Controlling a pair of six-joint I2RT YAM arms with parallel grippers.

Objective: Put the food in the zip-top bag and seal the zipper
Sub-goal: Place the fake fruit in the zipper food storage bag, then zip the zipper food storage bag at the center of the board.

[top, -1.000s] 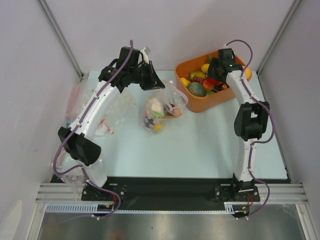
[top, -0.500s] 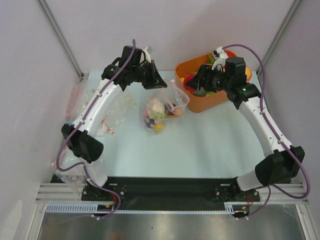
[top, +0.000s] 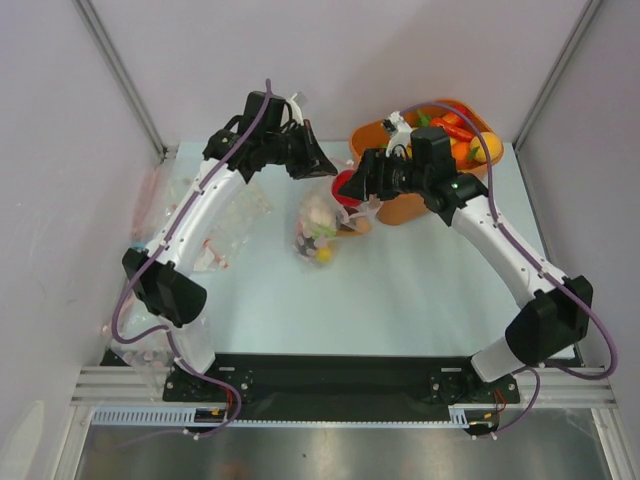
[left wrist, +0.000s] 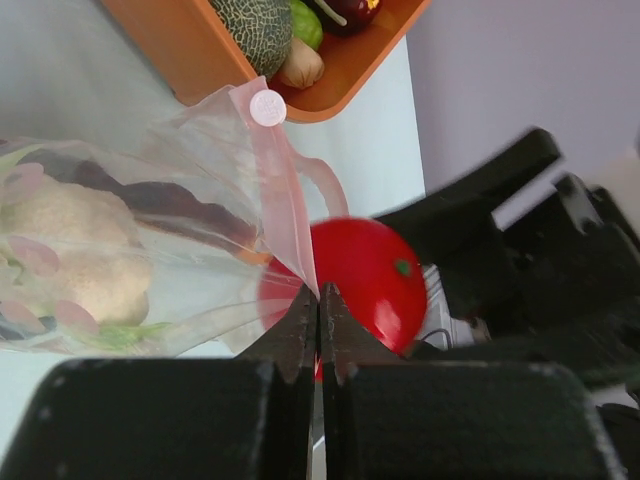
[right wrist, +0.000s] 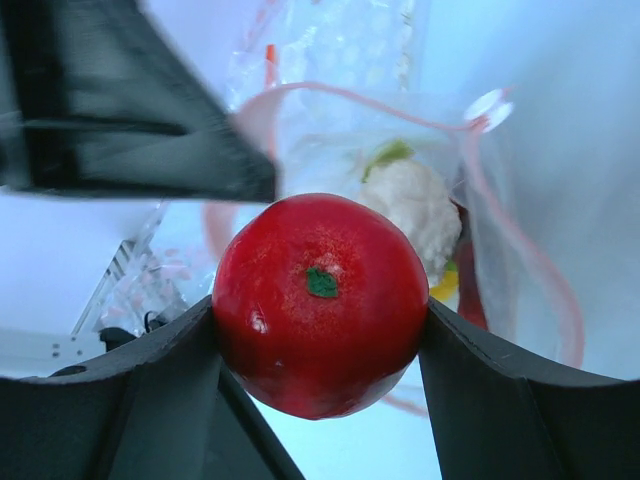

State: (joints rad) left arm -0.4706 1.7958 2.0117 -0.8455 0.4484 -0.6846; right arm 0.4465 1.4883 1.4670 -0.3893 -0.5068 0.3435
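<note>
The clear zip-top bag (top: 322,222) lies mid-table with several toy foods inside, a white cauliflower (right wrist: 412,205) among them. My left gripper (top: 322,165) is shut on the bag's pale-pink zipper strip (left wrist: 290,225) and holds the mouth up and open. My right gripper (top: 352,186) is shut on a glossy red tomato (right wrist: 320,300) and holds it right at the bag's mouth, beside the left gripper. The tomato also shows in the left wrist view (left wrist: 365,285) just beyond the pinched strip.
The orange tub (top: 408,208) with more toy food stands at the back right, behind my right arm. Crinkled clear plastic (top: 225,235) lies under the left arm at the left. Grey walls close in on both sides and the back.
My right arm has swung left from the orange tub to the bag's mouth, carrying the red tomato. The left gripper has kept its hold on the bag's strip.
</note>
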